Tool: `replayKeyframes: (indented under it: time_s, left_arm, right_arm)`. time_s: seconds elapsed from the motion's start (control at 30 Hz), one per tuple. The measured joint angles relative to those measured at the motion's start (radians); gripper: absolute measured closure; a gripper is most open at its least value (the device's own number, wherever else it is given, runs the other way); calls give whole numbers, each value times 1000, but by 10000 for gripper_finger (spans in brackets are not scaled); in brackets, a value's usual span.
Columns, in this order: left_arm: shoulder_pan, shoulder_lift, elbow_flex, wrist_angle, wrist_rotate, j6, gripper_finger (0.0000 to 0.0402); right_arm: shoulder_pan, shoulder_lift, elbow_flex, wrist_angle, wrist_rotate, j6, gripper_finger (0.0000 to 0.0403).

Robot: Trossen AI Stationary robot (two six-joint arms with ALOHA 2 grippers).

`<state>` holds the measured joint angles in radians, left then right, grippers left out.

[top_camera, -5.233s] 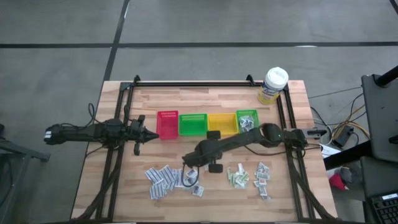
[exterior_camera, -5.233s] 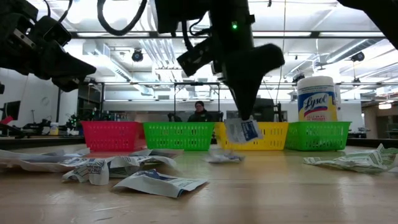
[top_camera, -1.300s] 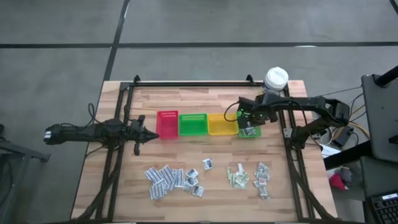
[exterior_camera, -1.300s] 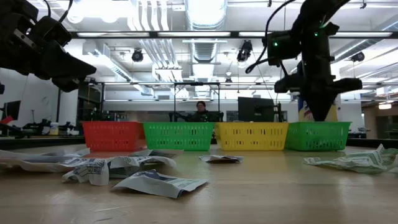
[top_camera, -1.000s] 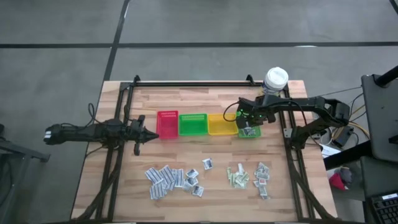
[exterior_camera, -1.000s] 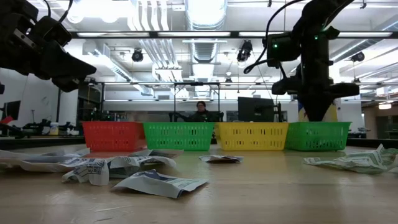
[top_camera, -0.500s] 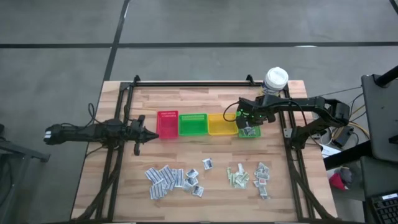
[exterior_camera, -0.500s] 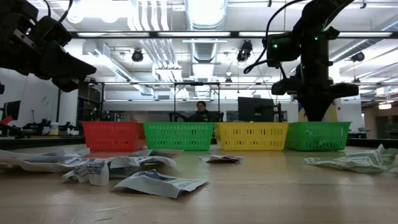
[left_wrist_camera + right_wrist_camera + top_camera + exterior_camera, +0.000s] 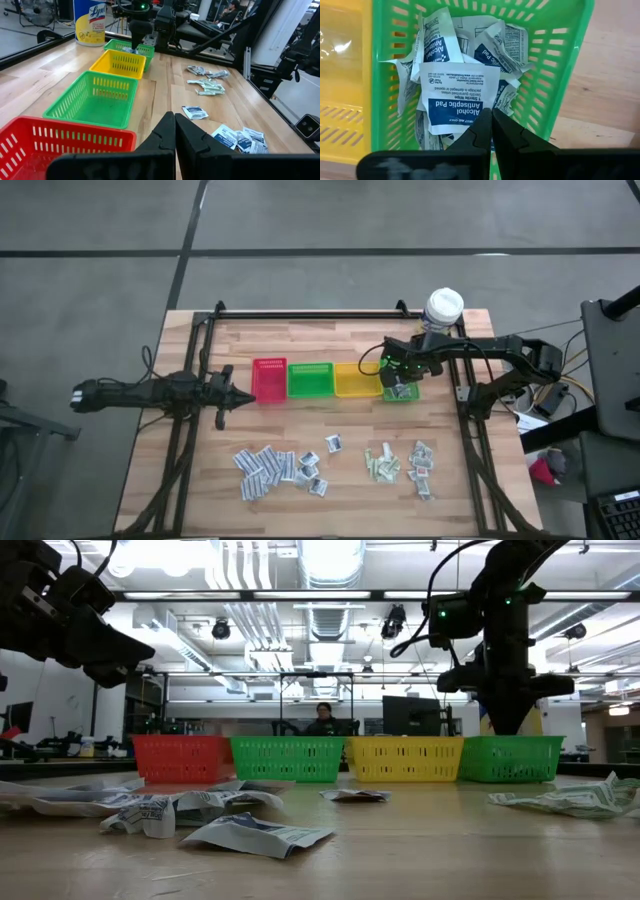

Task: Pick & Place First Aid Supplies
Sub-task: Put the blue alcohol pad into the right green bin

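Task partly done, by the look of it: the green bin at the row's 3 o'clock end (image 9: 398,378) already holds several alcohol prep pad sachets (image 9: 451,60); red bin (image 9: 269,379), middle green bin (image 9: 310,380) and yellow bin (image 9: 357,378) look empty. Right gripper (image 9: 491,131) hangs over that end bin, fingers clenched on one alcohol pad (image 9: 457,97), not yet dropped. Loose sachets (image 9: 280,468) plus pale green ones (image 9: 381,465) left at table's 6 o'clock. Left gripper (image 9: 245,397) parked clenched, empty, at 9 o'clock by red bin. Lysol tub (image 9: 440,315) near the end bin at 1 o'clock; open wood between bins and piles.

Four bins (image 9: 334,380), one wipes tub (image 9: 440,317)
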<state>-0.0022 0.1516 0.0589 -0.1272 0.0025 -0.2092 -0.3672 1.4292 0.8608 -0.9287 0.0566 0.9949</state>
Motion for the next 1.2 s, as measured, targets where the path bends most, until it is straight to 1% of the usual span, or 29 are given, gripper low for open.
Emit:
replayKeyframes:
  time_s: [0.43, 0.7, 0.8, 1.03, 1.2]
  left_arm:
    - [0, 0, 0, 0, 0, 0, 401]
    - [0, 0, 0, 0, 0, 0, 401]
    - [0, 0, 0, 0, 0, 0, 401]
    - [0, 0, 0, 0, 0, 0, 401]
    - [0, 0, 0, 0, 0, 0, 401]
  right_arm:
    - [0, 0, 0, 16, 2, -67, 394]
    - [0, 0, 0, 36, -1, -72, 390]
    - [0, 0, 0, 37, -2, -76, 374]
    - [0, 0, 0, 38, -4, -80, 321]
    - [0, -1, 0, 35, -6, -111, 302]
